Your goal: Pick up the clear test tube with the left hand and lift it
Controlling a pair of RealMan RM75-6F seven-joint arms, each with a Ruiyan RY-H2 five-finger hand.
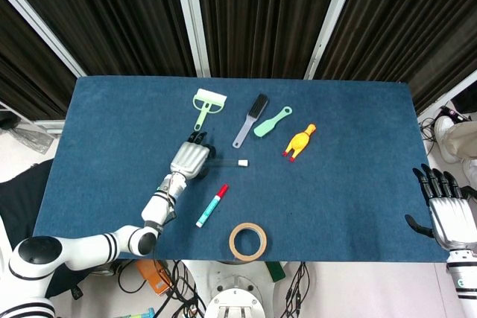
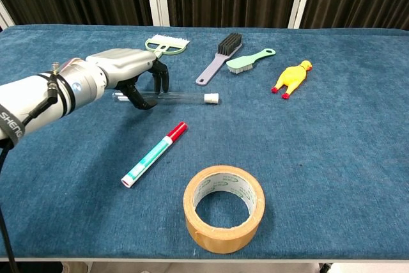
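The clear test tube [image 2: 185, 98] lies flat on the blue table [image 2: 332, 158], its white cap [image 1: 243, 162] pointing right. My left hand [image 2: 128, 71] hovers over the tube's left end, fingers curved down behind it and thumb in front. A gap shows between them, and the tube still rests on the cloth. In the head view the left hand [image 1: 191, 158] covers the left part of the tube. My right hand [image 1: 451, 210] hovers at the table's right front edge with its fingers spread and nothing in it.
A red-capped marker [image 2: 155, 153] and a tape roll [image 2: 223, 208] lie in front of the tube. Behind it are a green scraper [image 2: 166, 43], a grey brush [image 2: 220, 55], a green brush [image 2: 249, 61] and a yellow rubber chicken [image 2: 291, 78].
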